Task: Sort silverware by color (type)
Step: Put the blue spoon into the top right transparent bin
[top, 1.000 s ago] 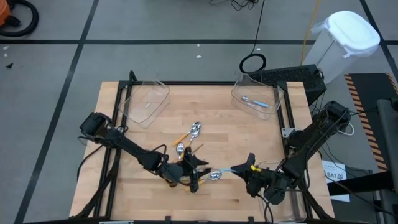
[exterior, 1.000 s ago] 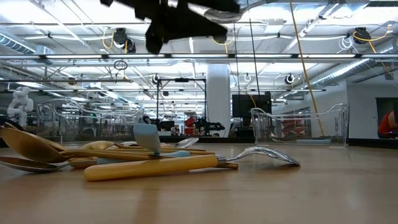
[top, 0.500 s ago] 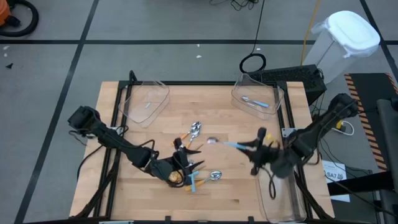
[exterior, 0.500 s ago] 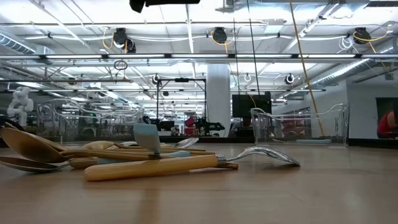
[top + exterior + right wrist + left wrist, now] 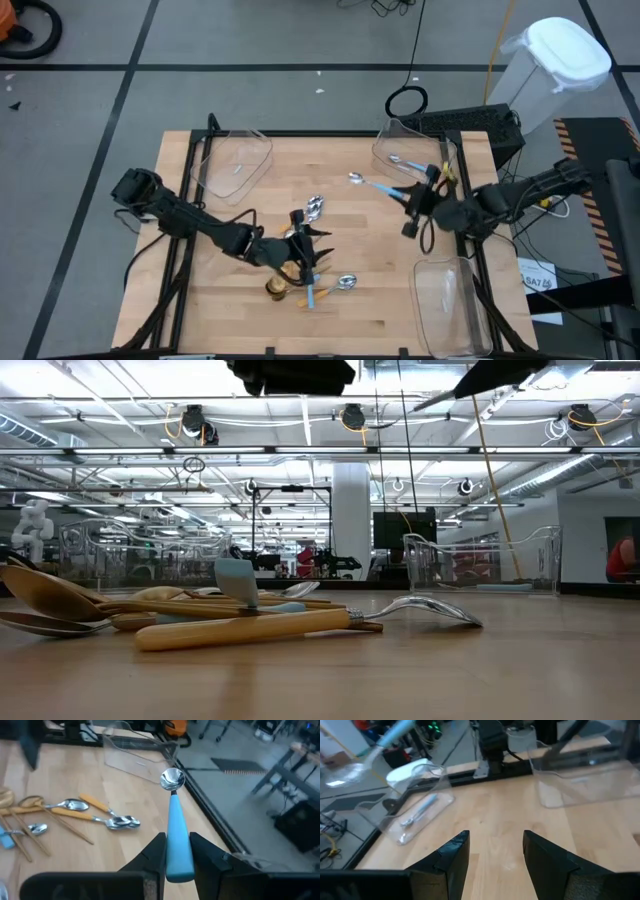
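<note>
My right gripper is shut on a light-blue-handled spoon, in the air just near of the far right bin. That clear bin holds one blue-handled spoon lying on its floor. My left gripper is open above the pile of spoons at mid-table and touches nothing. The pile mixes orange-handled spoons, gold ones and a blue-handled one, heaped across one another. In the low view the pile fills the left foreground. My right gripper pinches the spoon's blue handle near its free end between its two fingers. The spoon runs on along the fingers, its silver bowl ahead of them, pointing toward the table's left. It is lifted clear of the table and roughly level.
A clear bin stands at the far left with something small and pale in it. Another clear bin stands at the near right edge. Bare wood lies between pile and bins. A white lidded container stands off the table, far right.
My right gripper has carried the blue-handled spoon up from beside the pile near the near edge, toward the far right, to just short of the far right bin. My left gripper has shifted a little toward the far edge above the pile.
</note>
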`<state>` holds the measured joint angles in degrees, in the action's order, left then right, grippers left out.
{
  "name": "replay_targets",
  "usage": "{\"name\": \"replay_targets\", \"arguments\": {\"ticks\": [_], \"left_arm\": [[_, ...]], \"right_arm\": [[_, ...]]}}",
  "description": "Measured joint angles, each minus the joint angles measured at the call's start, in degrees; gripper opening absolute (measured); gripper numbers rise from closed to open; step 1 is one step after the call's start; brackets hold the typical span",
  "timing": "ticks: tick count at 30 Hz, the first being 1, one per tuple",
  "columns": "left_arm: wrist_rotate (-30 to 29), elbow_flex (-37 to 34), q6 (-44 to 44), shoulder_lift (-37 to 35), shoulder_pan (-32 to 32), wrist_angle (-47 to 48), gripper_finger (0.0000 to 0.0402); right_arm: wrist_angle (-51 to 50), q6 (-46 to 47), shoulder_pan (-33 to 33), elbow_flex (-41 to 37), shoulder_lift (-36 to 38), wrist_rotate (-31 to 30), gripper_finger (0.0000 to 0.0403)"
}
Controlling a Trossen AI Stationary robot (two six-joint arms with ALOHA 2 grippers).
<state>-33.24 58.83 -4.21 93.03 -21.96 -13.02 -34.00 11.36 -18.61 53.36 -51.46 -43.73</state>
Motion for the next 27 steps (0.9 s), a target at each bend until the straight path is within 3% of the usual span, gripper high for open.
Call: {"name": "replay_targets", "arguments": {"ticks": [13, 18, 27], "left_arm": [[1.17, -0.02, 5.83, 0.02, 0.82, 9.91, 0.0184], [1.90, -0.02, 6.73, 0.02, 1.09, 9.88, 0.0184], [5.14, -0.02, 9.16, 0.02, 1.22, 9.86, 0.0184]], "right_arm": [[-9.04, -0.62, 21.66, 0.00, 7.90, 15.56, 0.0060], [-13.56, -2.46, 29.62, 0.00, 7.91, 17.26, 0.0060], [-14.71, -7.80, 42.88, 0.00, 5.39, 28.59, 0.0060]]}}
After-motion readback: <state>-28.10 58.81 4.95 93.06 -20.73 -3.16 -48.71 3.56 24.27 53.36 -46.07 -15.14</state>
